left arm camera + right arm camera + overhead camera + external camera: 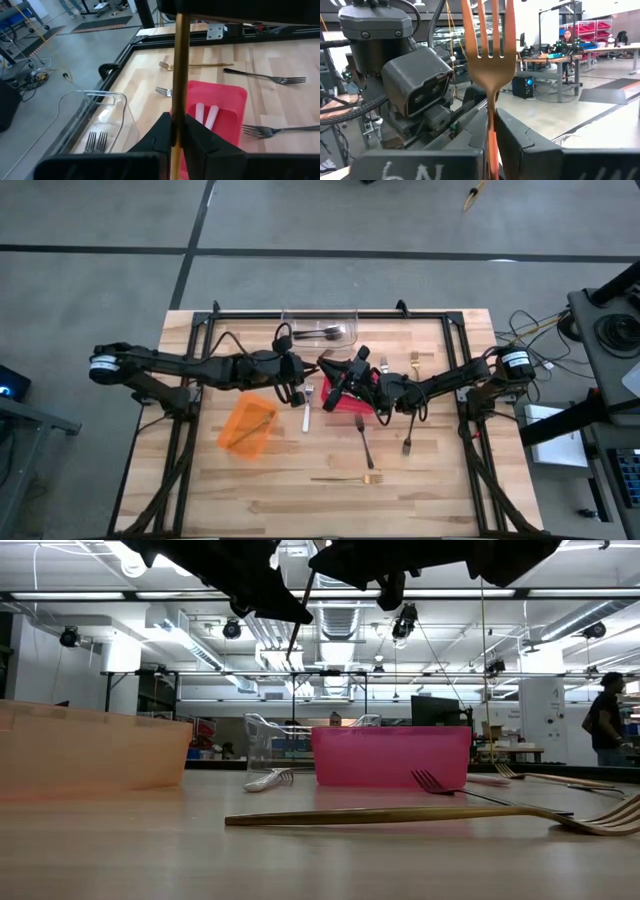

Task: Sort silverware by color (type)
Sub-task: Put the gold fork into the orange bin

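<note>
A gold fork (490,55) is held in the air between both grippers, above the gap between the red bin (352,402) and the orange bin (248,426). My left gripper (175,134) reaches in from the table's left and is shut on the fork's handle. My right gripper (491,125) reaches in from the right and is shut on its neck. In the high view the two grippers meet near the table's middle (320,375). Other forks lie flat on the wood: a gold one (345,478) near the front, and two darker ones (365,440) (408,442). My left gripper pinches the gold fork's handle (176,120) between its two fingers. The handle runs on past the fingers toward the other arm's dark body. The fork is lifted clear of the table. My right gripper pinches the fork's neck (492,102) just behind the tines, between its two fingers. The tines (487,25) stand out beyond the fingertips, pointing upward. Nothing below touches the fork.
The clear bin (320,330) at the far edge holds dark forks (95,142). The red bin holds two white utensils (206,114). A white utensil (307,412) lies between the bins. More forks (415,360) lie toward the far right. A dark frame rims the table. People stand in the room behind.
</note>
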`<action>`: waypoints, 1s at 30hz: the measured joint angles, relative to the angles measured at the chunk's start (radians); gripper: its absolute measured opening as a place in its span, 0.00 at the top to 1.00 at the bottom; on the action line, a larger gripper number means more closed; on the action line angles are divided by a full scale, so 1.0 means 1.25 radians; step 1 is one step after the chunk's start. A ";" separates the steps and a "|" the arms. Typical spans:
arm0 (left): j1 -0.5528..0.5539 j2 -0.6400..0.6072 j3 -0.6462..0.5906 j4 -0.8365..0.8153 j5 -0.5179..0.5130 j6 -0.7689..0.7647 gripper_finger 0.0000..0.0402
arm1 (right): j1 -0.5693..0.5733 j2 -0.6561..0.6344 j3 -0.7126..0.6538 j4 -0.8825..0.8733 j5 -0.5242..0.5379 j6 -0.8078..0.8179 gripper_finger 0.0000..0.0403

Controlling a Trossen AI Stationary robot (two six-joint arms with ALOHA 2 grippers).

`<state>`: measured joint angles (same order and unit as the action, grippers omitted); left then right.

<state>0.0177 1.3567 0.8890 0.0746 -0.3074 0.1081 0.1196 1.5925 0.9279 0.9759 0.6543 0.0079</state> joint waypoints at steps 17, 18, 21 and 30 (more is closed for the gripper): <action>0.005 -0.078 0.000 -0.119 0.053 -0.020 0.98 | 0.000 -0.006 0.000 -0.042 -0.001 0.014 0.62; 0.007 -0.083 0.000 -0.128 0.053 -0.024 0.98 | 0.000 -0.007 0.000 -0.047 0.001 0.013 0.61; 0.009 -0.100 0.000 -0.152 0.063 -0.031 0.98 | 0.000 -0.011 0.000 -0.056 0.000 -0.004 0.60; 0.027 -0.141 0.001 -0.226 0.344 -0.018 0.98 | 0.007 -0.104 0.000 -0.311 -0.191 0.007 0.60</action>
<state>0.0512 1.1807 0.8898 -0.2075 0.1222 0.0854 0.1280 1.4622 0.9279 0.5876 0.4155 0.0164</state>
